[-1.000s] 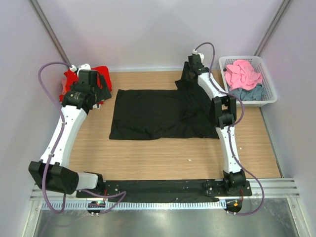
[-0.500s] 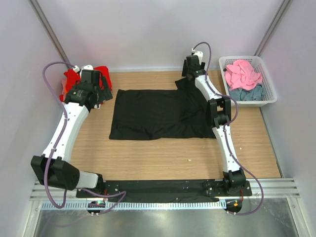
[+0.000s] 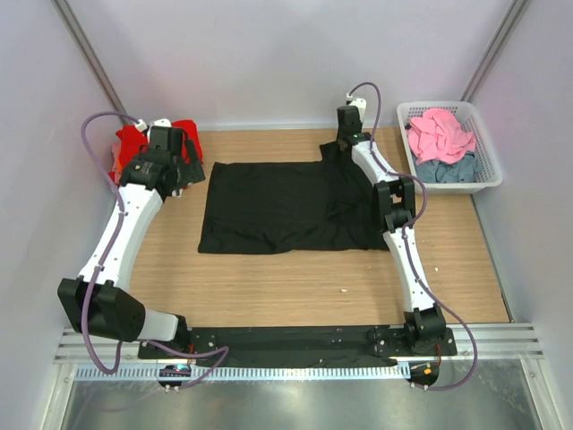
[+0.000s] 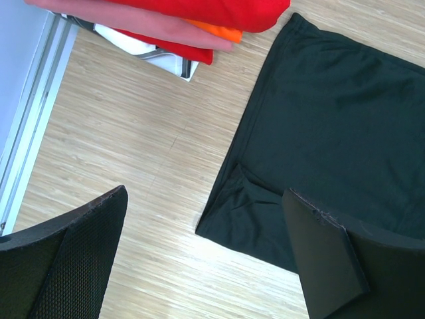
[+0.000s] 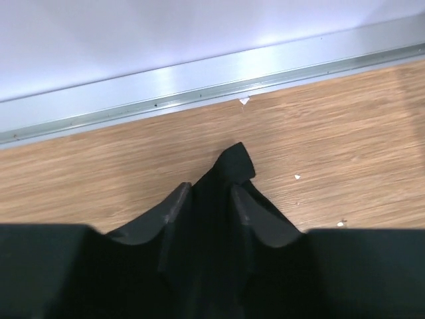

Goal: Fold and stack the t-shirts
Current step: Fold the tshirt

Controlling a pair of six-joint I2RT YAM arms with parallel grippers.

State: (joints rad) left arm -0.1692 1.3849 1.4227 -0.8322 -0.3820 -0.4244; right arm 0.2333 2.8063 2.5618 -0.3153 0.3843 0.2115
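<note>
A black t-shirt point(image 3: 286, 206) lies spread on the wooden table, partly folded. My right gripper point(image 3: 345, 143) is closing on its far right corner, near the back wall; in the right wrist view the black cloth point(image 5: 229, 173) sticks out between the fingers point(image 5: 174, 206). My left gripper point(image 3: 179, 170) is open and empty, hovering by the shirt's far left corner point(image 4: 239, 212). A stack of folded shirts, red on top point(image 3: 134, 143), sits at the far left; the left wrist view shows its red, pink, orange and white layers point(image 4: 199, 20).
A white lattice basket point(image 3: 488, 161) at the far right holds a pink shirt point(image 3: 440, 133) over a grey-blue one point(image 3: 446, 170). A metal rail point(image 5: 199, 93) runs along the back wall. Small white specks point(image 3: 343, 289) lie on the wood.
My right gripper has come down to the shirt's corner and begun closing on it. My left gripper has hardly moved, staying open.
</note>
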